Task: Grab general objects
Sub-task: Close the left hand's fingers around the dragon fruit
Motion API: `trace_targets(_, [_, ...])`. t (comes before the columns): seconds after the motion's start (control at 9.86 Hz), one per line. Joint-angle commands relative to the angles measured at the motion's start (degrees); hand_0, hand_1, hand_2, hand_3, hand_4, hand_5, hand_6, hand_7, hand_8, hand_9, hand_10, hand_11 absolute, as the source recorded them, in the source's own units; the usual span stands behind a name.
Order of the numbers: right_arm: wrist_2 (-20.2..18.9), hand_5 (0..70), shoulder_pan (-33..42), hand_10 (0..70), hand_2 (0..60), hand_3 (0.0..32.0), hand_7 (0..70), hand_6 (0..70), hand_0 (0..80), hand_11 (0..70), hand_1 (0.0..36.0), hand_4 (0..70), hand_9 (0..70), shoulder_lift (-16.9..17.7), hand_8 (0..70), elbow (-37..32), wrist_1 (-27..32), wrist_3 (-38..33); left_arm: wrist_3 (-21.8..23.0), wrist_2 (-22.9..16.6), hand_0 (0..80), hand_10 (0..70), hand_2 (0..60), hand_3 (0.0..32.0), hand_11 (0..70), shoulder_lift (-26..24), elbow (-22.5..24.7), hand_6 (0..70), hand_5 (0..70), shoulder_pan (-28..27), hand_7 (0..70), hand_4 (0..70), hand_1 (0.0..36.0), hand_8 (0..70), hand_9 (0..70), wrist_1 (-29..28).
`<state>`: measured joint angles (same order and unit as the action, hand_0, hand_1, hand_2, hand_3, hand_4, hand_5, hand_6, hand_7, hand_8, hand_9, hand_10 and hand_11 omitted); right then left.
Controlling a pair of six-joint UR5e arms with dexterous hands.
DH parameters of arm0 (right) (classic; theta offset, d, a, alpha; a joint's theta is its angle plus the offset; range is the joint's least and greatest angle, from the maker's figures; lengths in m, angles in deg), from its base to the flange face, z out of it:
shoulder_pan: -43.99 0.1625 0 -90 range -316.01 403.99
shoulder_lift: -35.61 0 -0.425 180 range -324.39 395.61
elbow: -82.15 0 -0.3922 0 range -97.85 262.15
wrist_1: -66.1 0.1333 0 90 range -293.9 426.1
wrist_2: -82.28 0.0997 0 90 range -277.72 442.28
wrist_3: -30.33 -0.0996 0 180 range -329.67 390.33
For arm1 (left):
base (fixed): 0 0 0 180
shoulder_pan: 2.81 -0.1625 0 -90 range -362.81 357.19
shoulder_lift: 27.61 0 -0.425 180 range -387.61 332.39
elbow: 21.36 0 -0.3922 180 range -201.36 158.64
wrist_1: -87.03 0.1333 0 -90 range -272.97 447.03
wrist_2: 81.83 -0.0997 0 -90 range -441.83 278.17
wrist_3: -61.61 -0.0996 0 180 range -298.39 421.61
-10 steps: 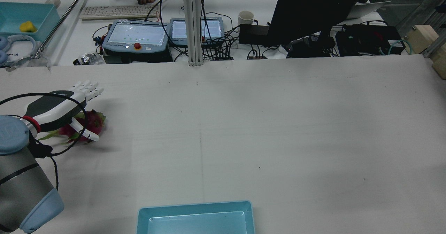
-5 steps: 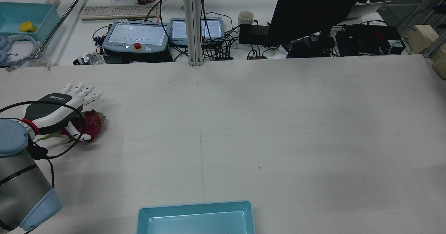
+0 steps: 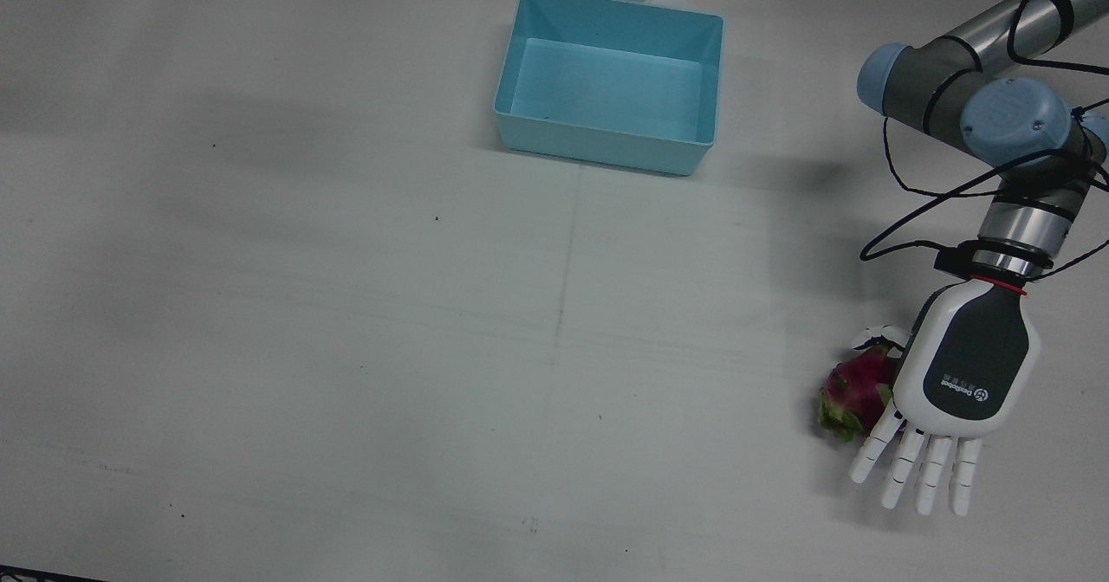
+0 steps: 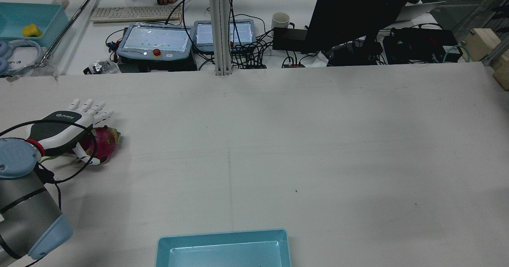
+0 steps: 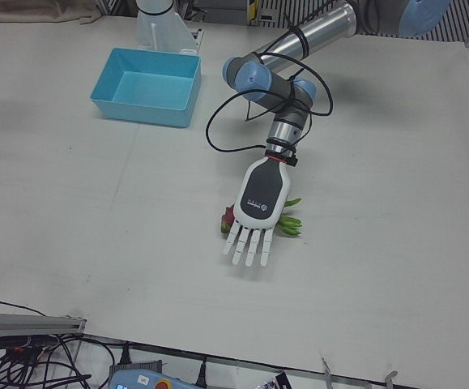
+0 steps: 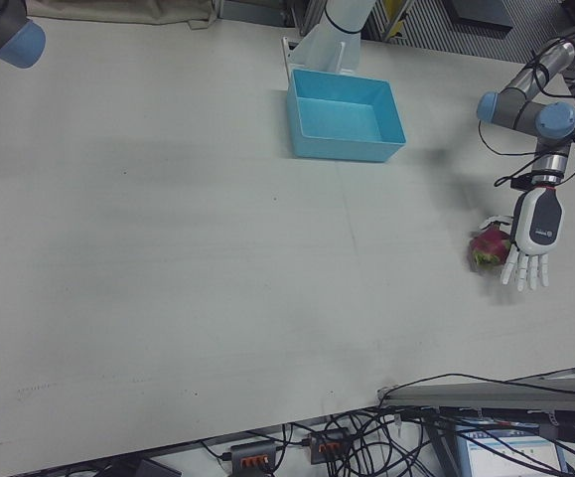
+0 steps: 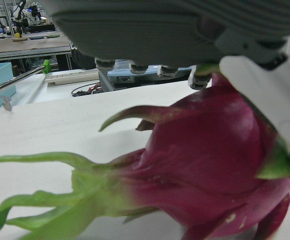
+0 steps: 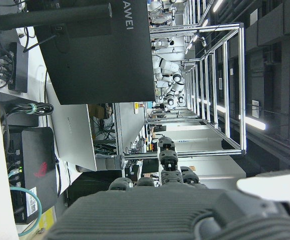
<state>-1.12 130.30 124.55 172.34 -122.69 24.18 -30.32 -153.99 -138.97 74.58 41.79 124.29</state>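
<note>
One dragon fruit [image 3: 853, 391] under left hand [image 3: 966, 365].

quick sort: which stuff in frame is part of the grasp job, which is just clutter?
Part of the job:
- dragon fruit, lying on the table
- left hand, palm down over the fruit, fingers spread past it
- blue bin, empty

Clutter on the far desk:
- keyboard
- two teach pendants
- white mug
- monitor
- headphones
</note>
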Motion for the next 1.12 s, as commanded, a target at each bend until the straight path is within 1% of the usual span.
trace_targets(0.0, [0.0,0.0,0.1,0.0,0.0,0.0,0.0,0.0,0.0,0.0,0.0,0.0,0.0,0.0,0.0,0.0,0.0,0.0,-0.3,0.1,57.7,0.0,34.1,0.0,0.0,0.0,-1.3,0.0,14.0,0.1,5.0,0.0,36.0,0.0,0.0,-1.2])
trace_targets(0.1, [0.0,0.0,0.0,0.0,0.0,0.0,0.0,0.0,0.0,0.0,0.0,0.0,0.0,0.0,0.0,0.0,0.0,0.0,-0.4,0.2,57.6,0.0,33.0,0.0,0.0,0.0,-1.4,0.0,21.1,0.1,5.0,0.0,35.3,0.0,0.0,-1.7])
trace_targets(0.2, [0.0,0.0,0.0,0.0,0.0,0.0,0.0,0.0,0.0,0.0,0.0,0.0,0.0,0.0,0.0,0.0,0.0,0.0,-0.4,0.3,56.6,0.0,29.8,0.0,0.0,0.0,-1.4,0.0,25.9,0.0,5.0,0.0,33.1,0.0,0.0,-2.0])
trace_targets(0.3, [0.1,0.0,0.0,0.0,0.0,0.0,0.0,0.0,0.0,0.0,0.0,0.0,0.0,0.0,0.0,0.0,0.0,0.0,-0.4,0.4,55.9,0.0,28.3,0.0,0.0,0.0,-1.4,0.0,31.9,-0.1,5.6,0.0,31.4,0.0,0.0,-2.2])
trace_targets(0.41, [0.0,0.0,0.0,0.0,0.0,0.0,0.0,0.0,0.0,0.0,0.0,0.0,0.0,0.0,0.0,0.0,0.0,0.0,-0.4,0.4,55.4,0.0,27.8,0.0,0.0,0.1,-1.4,0.0,38.0,-0.2,6.1,4.7,30.2,0.0,0.0,-2.5])
trace_targets(0.51, [0.0,0.0,0.0,0.0,0.0,0.0,0.0,0.0,0.0,0.0,0.0,0.0,0.0,0.0,0.0,0.0,0.0,0.0,-0.5,0.4,55.9,0.0,28.2,0.0,0.0,0.1,-1.4,0.0,44.6,-0.3,7.1,12.0,29.9,0.0,0.0,-2.6])
trace_targets(0.61, [0.0,0.0,0.0,0.0,0.0,0.0,0.0,0.0,0.0,0.0,0.0,0.0,0.0,0.0,0.0,0.0,0.0,0.0,-1.6,0.4,56.1,0.0,27.8,0.0,0.0,0.0,-1.4,0.0,49.4,-0.4,7.8,18.3,29.5,0.0,0.1,-2.7])
trace_targets(0.71, [0.1,0.0,0.0,0.0,0.0,0.0,0.0,0.0,0.0,0.0,0.0,0.0,0.0,0.0,0.0,0.0,0.0,0.0,-1.9,0.4,56.3,0.0,27.8,0.0,0.0,0.1,-1.4,0.0,52.4,-0.4,8.7,22.9,29.2,0.0,0.3,-3.1])
trace_targets(0.81, [0.0,0.0,0.0,0.0,0.0,0.0,0.0,0.0,0.0,0.0,0.0,0.0,0.0,0.0,0.0,0.0,0.0,0.0,-1.9,0.4,57.8,0.0,27.8,0.0,0.0,0.1,-1.4,0.0,56.2,-0.4,10.5,31.6,29.5,0.0,0.7,-3.2])
trace_targets(0.91, [0.1,0.0,0.0,0.0,0.0,0.0,0.0,0.0,0.0,0.0,0.0,0.0,0.0,0.0,0.0,0.0,0.0,0.0,-1.9,0.4,58.4,0.0,33.4,0.0,0.0,0.7,-1.1,0.0,56.0,-0.3,11.1,36.5,30.9,0.0,0.8,-3.9])
trace_targets(1.01, [0.1,0.0,0.0,0.0,0.0,0.0,0.0,0.0,0.0,0.0,0.0,0.0,0.0,0.0,0.0,0.0,0.0,0.0,-1.7,0.3,56.0,0.0,56.0,0.0,0.0,0.8,-0.4,0.0,53.8,0.0,11.2,38.3,34.7,0.0,0.8,-4.1])
